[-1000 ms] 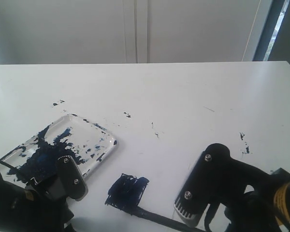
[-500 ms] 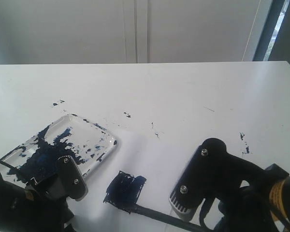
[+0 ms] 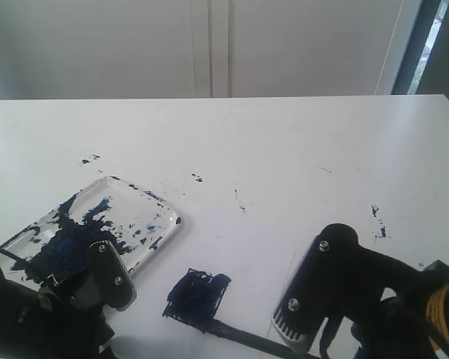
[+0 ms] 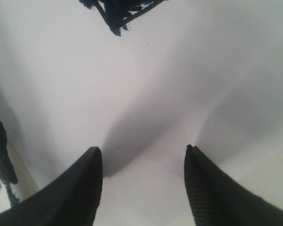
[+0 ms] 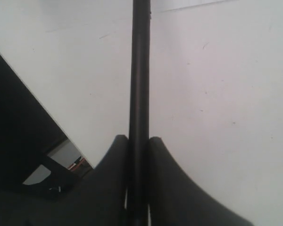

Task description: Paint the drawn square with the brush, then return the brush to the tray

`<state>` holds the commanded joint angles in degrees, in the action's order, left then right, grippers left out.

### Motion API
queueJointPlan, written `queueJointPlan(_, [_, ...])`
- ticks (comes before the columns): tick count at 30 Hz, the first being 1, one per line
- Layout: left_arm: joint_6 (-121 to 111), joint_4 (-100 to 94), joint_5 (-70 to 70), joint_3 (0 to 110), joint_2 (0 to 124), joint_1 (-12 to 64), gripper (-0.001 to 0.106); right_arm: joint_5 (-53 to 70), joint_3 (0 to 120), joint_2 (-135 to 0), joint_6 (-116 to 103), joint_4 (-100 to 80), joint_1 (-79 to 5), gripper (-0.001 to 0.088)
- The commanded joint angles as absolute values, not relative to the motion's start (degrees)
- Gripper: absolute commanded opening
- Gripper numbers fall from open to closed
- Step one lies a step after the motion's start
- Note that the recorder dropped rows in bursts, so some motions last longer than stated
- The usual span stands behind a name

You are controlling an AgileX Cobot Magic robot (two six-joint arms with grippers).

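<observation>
The drawn square (image 3: 197, 297) lies on the white paper, smeared dark blue; one of its corners shows in the left wrist view (image 4: 119, 10). The brush (image 3: 243, 336) is a thin black stick that slants from the square's near edge back toward my right arm. My right gripper (image 5: 139, 140) is shut on the brush (image 5: 140, 70), whose shaft runs straight out between the fingers. The tray (image 3: 173, 218), clear and blotched with dark blue paint, sits to the left of the square. Beside the tray my left gripper (image 4: 141, 149) hangs open over bare white paper, holding nothing.
Small dark paint specks (image 3: 197, 178) dot the white table, some also at the right (image 3: 378, 224). The table's near edge, with dark space beyond it, shows in the right wrist view (image 5: 47, 117). A white wall stands behind the table.
The right arm pushed the brush leftward over the square half a second ago and has drawn it back to the right. The left arm has not moved.
</observation>
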<state>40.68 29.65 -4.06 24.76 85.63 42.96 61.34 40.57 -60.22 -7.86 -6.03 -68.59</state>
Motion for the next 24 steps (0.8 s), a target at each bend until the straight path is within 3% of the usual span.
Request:
queueJointPlan(13, [40.7,29.6,-4.1,24.8,85.6,43.0,0.058,60.6,40.6,-60.2,-7.9,-6.5,-68.6,0.0])
queueJointPlan(24, [40.7,29.6,-4.1,24.8,85.6,43.0,0.058,55.9,40.6,-60.1,-15.9,-18.4,-68.6,0.0])
